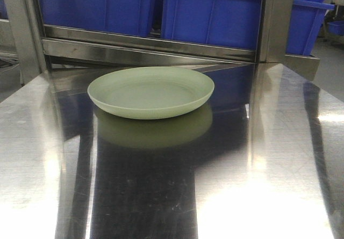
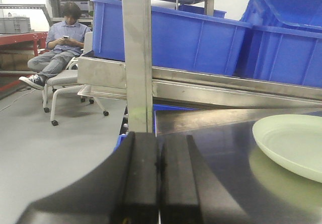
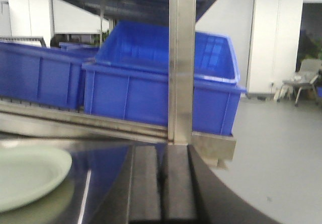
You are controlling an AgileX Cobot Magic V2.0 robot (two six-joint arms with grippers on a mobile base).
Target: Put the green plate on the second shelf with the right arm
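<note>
At the right wrist, the right gripper (image 3: pixel 161 183) is closed on nothing, apart from the green plate (image 1: pixel 151 91), which lies flat near the far edge of the steel surface (image 1: pixel 279 158). Its low rim on slick metal could skid from a pinch, and the shelf upright (image 3: pixel 181 58) ahead may catch it.

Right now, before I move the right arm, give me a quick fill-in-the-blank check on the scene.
The green plate sits on the steel table, held by ____ gripper.
The bins behind it are ____ in colour.
The left gripper and the right gripper each have their jaws ____.
In the left wrist view, a person is ____ on a chair.
Missing words: neither; blue; shut; sitting.
</note>
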